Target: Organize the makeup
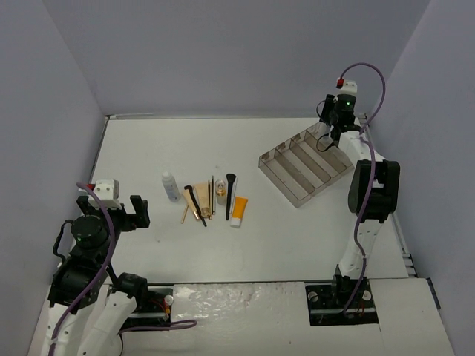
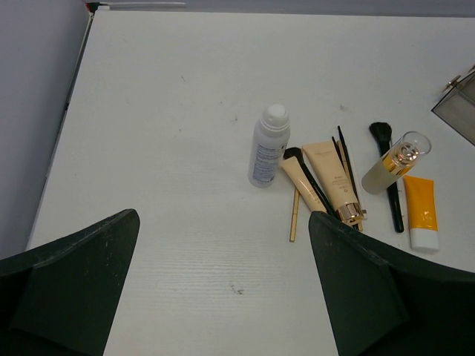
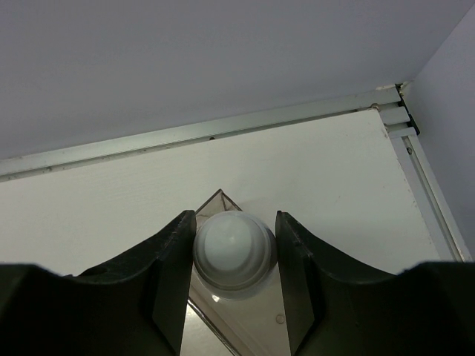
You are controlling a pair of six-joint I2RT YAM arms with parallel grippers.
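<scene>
right gripper (image 3: 234, 224) is clenched on a white bottle (image 3: 234, 254), seen end-on from the wrist so its long axis looks roughly upright, right over the far corner of the tray (image 3: 219, 200); the drop spot lies just below the fingers. the rest of the makeup sits in a cluster well left of the tray, long axes mostly near-to-far: second white bottle (image 1: 171, 185), orange tube (image 1: 238, 211), amber vial (image 1: 220, 195), black brushes (image 1: 229, 187), tan sticks (image 1: 211, 194). left gripper (image 1: 138, 212) is released and empty, left of that cluster and farther from the tray, so it's the nearer arm for the next pick.
</scene>
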